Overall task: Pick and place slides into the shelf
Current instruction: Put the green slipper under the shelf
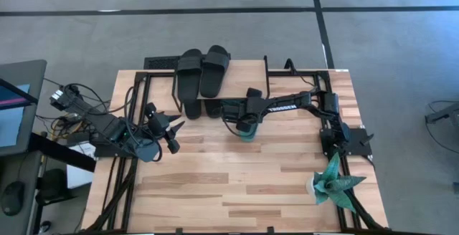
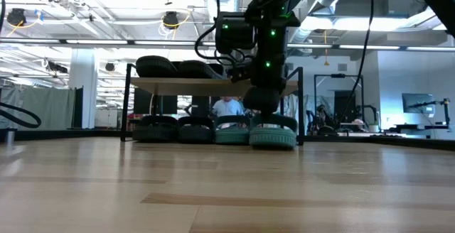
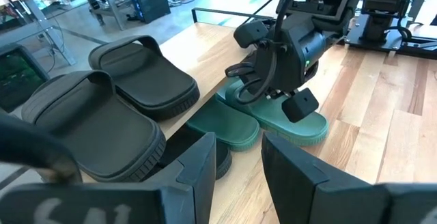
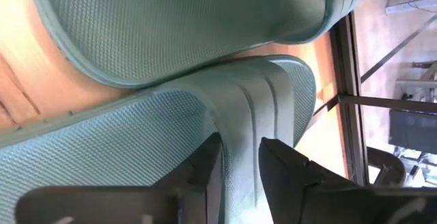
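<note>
The shelf point(image 2: 213, 84) stands at the table's far edge with two black slides point(image 1: 202, 70) on its top. Beneath it two more black slides point(image 2: 175, 130) and a teal slide point(image 2: 231, 132) rest on the table. A second teal slide point(image 3: 293, 118) lies sole down just in front of the shelf's right part. My right gripper point(image 4: 239, 176) is over that slide's strap, open, a finger on each side of the strap's edge. My left gripper point(image 3: 239, 173) hangs open with nothing between its fingers above the table's left part, pointing toward the shelf. My right gripper comes slanting down from the table's right side, and its fingers point(image 4: 205, 173) straddle the ribbed strap's edge point(image 4: 240, 142) of the front teal slide. Whether they touch the strap, I cannot tell. The slide lies flat on the table.
A spiky teal paper plant point(image 1: 333, 181) stands near the table's right front corner. Cables and a black frame run along the table's left edge point(image 1: 118, 156). The wooden top point(image 1: 237, 185) stretches bare in front of the shelf.
</note>
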You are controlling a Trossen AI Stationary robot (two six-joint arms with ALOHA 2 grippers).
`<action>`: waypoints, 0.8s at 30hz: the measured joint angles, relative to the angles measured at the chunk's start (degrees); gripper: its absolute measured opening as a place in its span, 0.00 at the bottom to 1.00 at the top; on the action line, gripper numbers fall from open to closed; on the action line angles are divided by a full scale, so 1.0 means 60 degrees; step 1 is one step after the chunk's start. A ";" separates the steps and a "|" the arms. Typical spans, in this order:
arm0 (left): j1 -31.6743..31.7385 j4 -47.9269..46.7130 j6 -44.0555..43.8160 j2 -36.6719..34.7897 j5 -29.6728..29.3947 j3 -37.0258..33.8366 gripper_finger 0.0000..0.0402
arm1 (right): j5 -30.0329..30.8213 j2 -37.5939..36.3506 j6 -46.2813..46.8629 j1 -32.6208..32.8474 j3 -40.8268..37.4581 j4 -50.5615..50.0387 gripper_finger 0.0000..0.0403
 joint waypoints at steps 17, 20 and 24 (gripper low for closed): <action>0.0000 -0.0027 -0.0023 0.0003 -0.0007 0.0000 0.27 | -0.0218 -0.0011 -0.0255 0.0318 0.0007 -0.0321 0.51; 0.0000 -0.0106 -0.0025 0.0004 -0.0011 0.0000 0.27 | -0.0221 -0.0018 0.0011 0.0427 0.0007 -0.0474 0.56; 0.0000 -0.0108 -0.0025 0.0004 -0.0022 0.0000 0.27 | -0.0222 -0.0022 0.0250 0.0610 0.0007 -0.0486 0.58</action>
